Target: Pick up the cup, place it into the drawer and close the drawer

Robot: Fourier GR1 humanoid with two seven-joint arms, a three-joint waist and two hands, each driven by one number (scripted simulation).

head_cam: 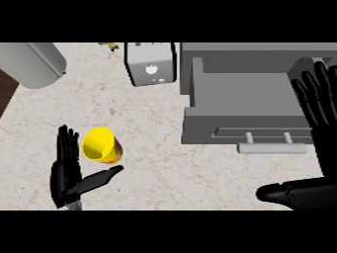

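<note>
Nothing done yet. Yellow cup [101,145] on the marble bench [156,148], just beside the left robot hand [67,170], fingers spread, not holding. Right robot hand [328,128] spread flat by the open grey drawer [244,94]. Still to do: grab, drop in, push shut.

No readable text, numbers or brand names anywhere in the head view. Only mark noted: a small dark emblem on the front face of the white toaster [151,69], a rounded shape with no letters that can be made out. The yellow cup [101,145] carries a band of red and green colour low on its side; no lettering can be told there. The grey drawer [245,129] front and handle are plain.
</note>
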